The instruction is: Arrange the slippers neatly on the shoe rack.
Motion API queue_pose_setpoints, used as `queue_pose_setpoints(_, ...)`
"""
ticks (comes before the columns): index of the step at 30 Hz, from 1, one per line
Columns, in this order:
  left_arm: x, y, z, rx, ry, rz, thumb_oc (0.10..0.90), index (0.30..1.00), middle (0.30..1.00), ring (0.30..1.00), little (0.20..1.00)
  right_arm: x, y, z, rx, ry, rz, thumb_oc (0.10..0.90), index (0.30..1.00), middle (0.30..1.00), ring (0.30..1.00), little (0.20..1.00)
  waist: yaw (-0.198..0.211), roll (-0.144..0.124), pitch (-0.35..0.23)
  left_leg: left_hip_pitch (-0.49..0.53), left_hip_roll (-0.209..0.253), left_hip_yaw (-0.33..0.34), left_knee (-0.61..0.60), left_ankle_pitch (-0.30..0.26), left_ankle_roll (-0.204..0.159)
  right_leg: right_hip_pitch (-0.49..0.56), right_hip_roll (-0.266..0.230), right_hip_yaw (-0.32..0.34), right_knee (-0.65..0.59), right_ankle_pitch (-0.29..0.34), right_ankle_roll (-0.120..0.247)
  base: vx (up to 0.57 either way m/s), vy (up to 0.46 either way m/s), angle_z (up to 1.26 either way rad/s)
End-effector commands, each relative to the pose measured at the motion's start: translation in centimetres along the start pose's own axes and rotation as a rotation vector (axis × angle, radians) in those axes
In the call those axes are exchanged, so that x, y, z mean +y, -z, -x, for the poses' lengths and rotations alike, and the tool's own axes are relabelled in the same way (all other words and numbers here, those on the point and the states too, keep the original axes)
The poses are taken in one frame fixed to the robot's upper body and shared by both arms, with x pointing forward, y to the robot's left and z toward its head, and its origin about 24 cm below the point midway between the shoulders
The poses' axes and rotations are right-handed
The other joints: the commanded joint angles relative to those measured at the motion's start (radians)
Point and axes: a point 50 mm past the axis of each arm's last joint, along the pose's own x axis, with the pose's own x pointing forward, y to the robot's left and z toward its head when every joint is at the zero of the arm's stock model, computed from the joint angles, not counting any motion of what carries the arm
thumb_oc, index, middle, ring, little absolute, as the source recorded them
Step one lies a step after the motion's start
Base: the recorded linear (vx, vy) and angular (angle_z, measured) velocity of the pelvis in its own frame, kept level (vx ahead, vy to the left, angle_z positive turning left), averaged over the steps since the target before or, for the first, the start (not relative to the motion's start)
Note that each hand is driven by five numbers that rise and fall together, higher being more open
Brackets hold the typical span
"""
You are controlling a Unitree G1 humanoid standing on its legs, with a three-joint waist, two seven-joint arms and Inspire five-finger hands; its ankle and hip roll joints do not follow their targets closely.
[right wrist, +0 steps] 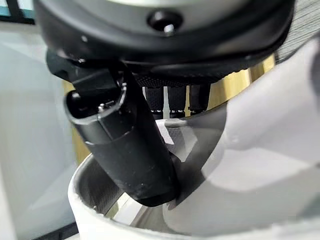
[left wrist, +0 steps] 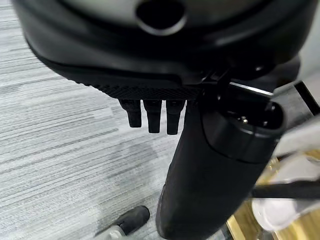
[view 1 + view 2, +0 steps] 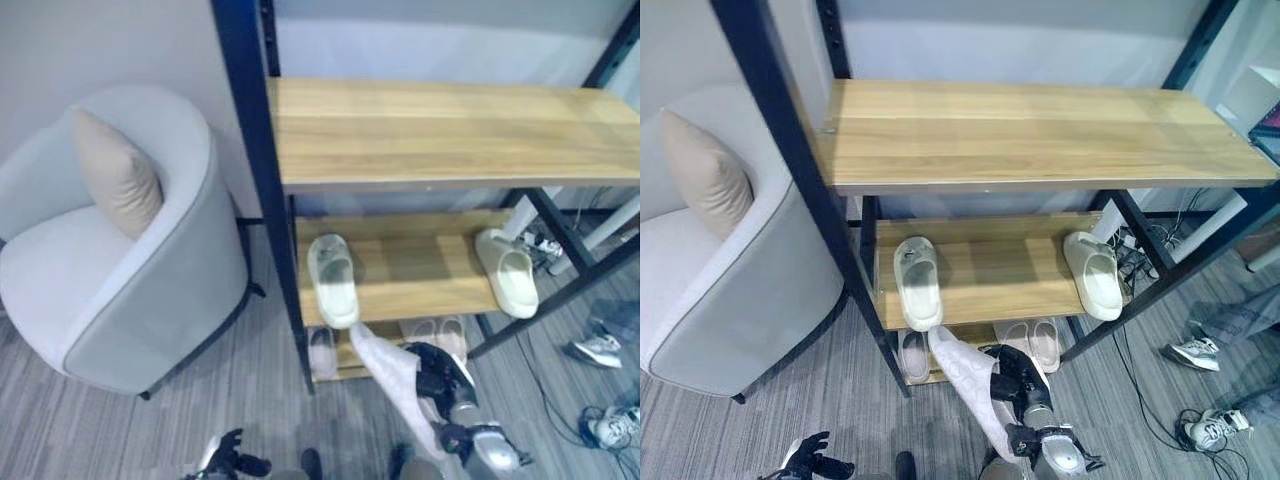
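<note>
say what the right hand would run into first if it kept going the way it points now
Probably the bottom shelf of the shoe rack: the right hand, holding a white slipper, points at it, near the slippers there. Depth is unclear.

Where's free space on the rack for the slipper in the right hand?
Middle shelf is bare between the left slipper and the right slipper. Top shelf is bare. Bottom shelf is crowded.

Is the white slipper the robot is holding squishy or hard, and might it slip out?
Probably soft and light: the white slipper looks like thick moulded foam, held up by the right hand alone. It seems to keep its shape, so likely bendy, not floppy. The thumb is tucked inside it, so it probably won't slip easily.
</note>
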Motion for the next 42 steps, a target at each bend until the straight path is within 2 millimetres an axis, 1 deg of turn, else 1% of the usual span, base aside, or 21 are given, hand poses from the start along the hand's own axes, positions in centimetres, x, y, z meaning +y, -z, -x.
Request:
queue_pose_setpoints(1, 0.0, 0.7, 0.2, -0.002, -0.008, -0.006, 0.8, 0.9, 0.9, 0.9, 0.9, 0.4, -2.8, -0.5, -0.144, -0.071, -0.002, 0.4, 0.3, 0.3, 0.3, 0.3, 0.002, -0.01, -0.02, -0.033, 0.024, -0.08, 0.146, -0.162, -0.051, 0.082, 0.046, 0.023, -0.002, -0.001, -0.003, 0.08, -0.122, 0.34)
queue_pose_setpoints(7, -1.3, 3.2, 1.1, 0.091, 0.039, 0.013, 0.8, 0.9, 0.9, 0.9, 0.9, 0.3, -1.0, -0.1, -0.052, -0.093, 0.093, 0.4, 0.3, 0.3, 0.3, 0.3, 0.008, -0.006, -0.047, -0.006, 0.049, -0.099, 0.106, -0.146, -0.075, 0.13, 0.07, 0.004, -0.047, -0.023, -0.017, 0.07, -0.118, 0.06)
queue_pose_setpoints(10, -1.3, 4.9, 1.5, 0.193, 0.016, 0.199, 0.8, 0.9, 0.9, 0.9, 0.9, 0.6, -0.6, 0.0, -0.039, -0.081, 0.053, 0.4, 0.3, 0.3, 0.3, 0.3, 0.014, -0.003, -0.055, 0.01, 0.066, -0.114, 0.085, -0.134, -0.089, 0.142, 0.086, -0.005, -0.042, -0.044, -0.027, 0.06, -0.09, 0.07)
queue_pose_setpoints(13, -0.5, 4.4, 1.2, 0.179, -0.027, 0.262, 0.8, 0.9, 0.9, 0.9, 0.9, 0.9, -0.8, -0.7, -0.05, -0.073, 0.001, 0.4, 0.3, 0.3, 0.3, 0.3, 0.018, -0.002, -0.031, -0.025, 0.075, -0.124, 0.132, -0.14, -0.097, 0.096, 0.087, -0.008, 0.026, -0.066, -0.035, -0.08, -0.09, 0.11)
queue_pose_setpoints(14, 0.4, 3.2, 0.7, 0.13, -0.063, 0.323, 0.8, 0.9, 0.9, 0.9, 0.9, 1.1, -1.7, -1.3, -0.083, -0.06, 0.009, 0.4, 0.3, 0.3, 0.3, 0.3, 0.025, -0.004, 0.02, -0.109, 0.081, -0.139, 0.238, -0.159, -0.103, 0.032, 0.077, -0.007, 0.114, -0.095, -0.045, -0.16, -0.053, 0.13)
queue_pose_setpoints(15, 0.4, 3.2, 0.7, 0.13, -0.063, 0.323, 0.8, 0.9, 0.9, 0.9, 0.9, 1.1, -1.7, -1.3, -0.083, -0.06, 0.009, 0.4, 0.3, 0.3, 0.3, 0.3, 0.024, -0.005, 0.018, -0.116, 0.081, -0.14, 0.244, -0.161, -0.103, 0.027, 0.076, -0.007, 0.119, -0.097, -0.045, -0.38, -0.109, 0.18)
queue_pose_setpoints(16, 1.3, 0.8, 0.0, 0.058, -0.103, 0.514, 0.8, 0.9, 0.9, 0.9, 0.9, 1.1, -3.2, -2.4, -0.14, -0.023, 0.036, 0.4, 0.3, 0.3, 0.3, 0.3, 0.032, 0.001, 0.081, -0.237, 0.086, -0.16, 0.384, -0.188, -0.105, -0.063, 0.061, -0.006, 0.232, -0.118, -0.056, -0.22, -0.056, 0.18)
queue_pose_setpoints(17, 1.3, 0.8, 0.0, 0.058, -0.103, 0.515, 0.8, 0.9, 0.9, 0.9, 0.9, 1.1, -3.2, -2.4, -0.14, -0.023, 0.035, 0.4, 0.3, 0.3, 0.3, 0.3, 0.031, 0.001, 0.077, -0.242, 0.085, -0.161, 0.383, -0.186, -0.105, -0.067, 0.061, -0.007, 0.231, -0.116, -0.056, -0.31, -0.08, 0.23)
queue_pose_setpoints(19, 3.0, -1.5, -0.4, -0.037, -0.165, 0.798, 0.8, 0.9, 0.9, 0.9, 0.9, 1.3, -5.7, -4.1, -0.229, 0.024, 0.065, 0.4, 0.3, 0.3, 0.3, 0.3, 0.038, 0.02, 0.126, -0.358, 0.093, -0.178, 0.513, -0.221, -0.101, -0.172, 0.05, -0.002, 0.356, -0.163, -0.071, -0.23, -0.043, 0.27)
queue_pose_setpoints(20, 3.7, -2.3, -0.5, -0.053, -0.211, 0.981, 0.8, 0.9, 0.9, 0.9, 0.9, 2.1, -8.3, -5.5, -0.314, 0.038, 0.108, 0.4, 0.3, 0.3, 0.3, 0.3, 0.046, 0.036, 0.139, -0.436, 0.103, -0.181, 0.625, -0.267, -0.086, -0.267, 0.044, 0.026, 0.477, -0.21, -0.089, -0.17, -0.027, 0.24)
queue_pose_setpoints(21, 3.7, -2.3, -0.5, -0.053, -0.211, 0.981, 0.8, 0.9, 0.9, 0.9, 0.9, 2.1, -8.3, -5.5, -0.314, 0.038, 0.108, 0.4, 0.3, 0.3, 0.3, 0.3, 0.046, 0.036, 0.139, -0.437, 0.103, -0.181, 0.625, -0.267, -0.086, -0.268, 0.044, 0.026, 0.477, -0.21, -0.089, -0.1, -0.047, 0.05)
queue_pose_setpoints(22, 4.6, -3.0, -0.7, -0.067, -0.266, 1.099, 0.8, 0.9, 0.9, 0.9, 0.9, 3.4, -11.3, -6.5, -0.41, 0.036, 0.158, 0.4, 0.3, 0.3, 0.3, 0.3, 0.065, 0.049, 0.156, -0.511, 0.109, -0.187, 0.758, -0.353, -0.068, -0.365, 0.053, 0.055, 0.613, -0.298, -0.105, -0.09, -0.05, -0.24)
queue_pose_setpoints(23, 5.0, -3.4, -0.8, -0.069, -0.287, 1.145, 0.8, 0.9, 0.9, 0.9, 0.9, 4.0, -13.4, -7.2, -0.475, 0.052, 0.206, 0.4, 0.3, 0.3, 0.3, 0.3, 0.073, 0.055, 0.168, -0.571, 0.111, -0.189, 0.836, -0.377, -0.057, -0.436, 0.056, 0.069, 0.691, -0.327, -0.116, -0.09, -0.049, -0.58)
queue_pose_setpoints(24, 5.1, -3.5, -0.8, -0.071, -0.287, 1.147, 0.8, 0.9, 0.9, 0.9, 0.9, 4.0, -13.4, -7.2, -0.477, 0.052, 0.207, 0.4, 0.3, 0.3, 0.3, 0.3, 0.073, 0.054, 0.165, -0.582, 0.112, -0.189, 0.846, -0.382, -0.057, -0.448, 0.056, 0.071, 0.701, -0.332, -0.116, -0.13, -0.044, -0.6)
queue_pose_setpoints(25, 5.7, -4.6, -0.9, -0.091, -0.308, 1.207, 0.8, 0.9, 0.9, 0.9, 0.9, 5.5, -16.9, -7.8, -0.596, 0.066, 0.246, 0.4, 0.3, 0.3, 0.3, 0.3, 0.082, 0.067, 0.173, -0.698, 0.116, -0.185, 0.978, -0.424, -0.038, -0.56, 0.059, 0.096, 0.805, -0.382, -0.141, -0.12, -0.029, -0.39)
queue_pose_setpoints(27, 6.0, -5.6, -1.0, -0.1, -0.33, 1.26, 0.8, 0.9, 0.9, 0.9, 0.9, 7.4, -20.6, -8.0, -0.725, 0.08, 0.219, 0.4, 0.3, 0.3, 0.3, 0.3, 0.088, 0.08, 0.173, -0.828, 0.118, -0.192, 1.111, -0.472, -0.015, -0.702, 0.065, 0.127, 0.939, -0.428, -0.16, -0.1, -0.018, 0.02)
queue_pose_setpoints(28, 6.0, -5.7, -1.0, -0.102, -0.33, 1.261, 0.8, 0.9, 0.9, 0.9, 0.9, 7.5, -20.6, -8.0, -0.727, 0.081, 0.219, 0.4, 0.3, 0.3, 0.3, 0.3, 0.089, 0.08, 0.169, -0.84, 0.119, -0.191, 1.121, -0.477, -0.015, -0.714, 0.065, 0.129, 0.949, -0.432, -0.16, -0.06, -0.006, -0.03)
queue_pose_setpoints(29, 6.1, -6.6, -1.0, -0.106, -0.347, 1.325, 0.8, 0.9, 0.9, 0.9, 0.9, 9.1, -24.2, -7.2, -0.866, 0.089, 0.173, 0.4, 0.3, 0.3, 0.3, 0.3, 0.091, 0.09, 0.169, -0.96, 0.124, -0.2, 1.249, -0.517, 0.001, -0.836, 0.071, 0.153, 1.074, -0.477, -0.181, -0.03, -0.003, -0.13)
queue_pose_setpoints(30, 6.2, -6.7, -1.1, -0.107, -0.347, 1.326, 0.8, 0.9, 0.9, 0.9, 0.9, 9.2, -24.3, -7.2, -0.868, 0.089, 0.173, 0.4, 0.3, 0.3, 0.3, 0.3, 0.091, 0.09, 0.162, -0.978, 0.124, -0.201, 1.263, -0.524, 0.001, -0.854, 0.071, 0.155, 1.088, -0.483, -0.181, -0.03, 0.014, -0.19)
queue_pose_setpoints(32, 7.3, -8.5, -0.5, -0.217, -0.362, 1.474, 0.8, 0.9, 0.9, 0.9, 0.9, 9.7, -28.5, -5.6, -1.04, 0.16, 0.161, 0.4, 0.3, 0.3, 0.3, 0.3, 0.101, 0.107, 0.166, -1.132, 0.124, -0.215, 1.456, -0.596, 0.025, -1.021, 0.086, 0.193, 1.285, -0.533, -0.198, 0.0, 0.03, -0.25)
queue_pose_setpoints(42, 14.3, -13.4, 1.6, -0.489, -0.552, 1.592, 0.8, 0.9, 0.9, 0.9, 0.9, 9.9, -37.5, -1.8, -1.36, 0.332, 0.075, 0.4, 0.3, 0.3, 0.3, 0.3, 0.095, 0.138, 0.266, -1.538, 0.091, -0.296, 2.079, -0.757, 0.033, -1.431, 0.11, 0.297, 1.907, -0.662, -0.234, 0.03, -0.003, -0.02)
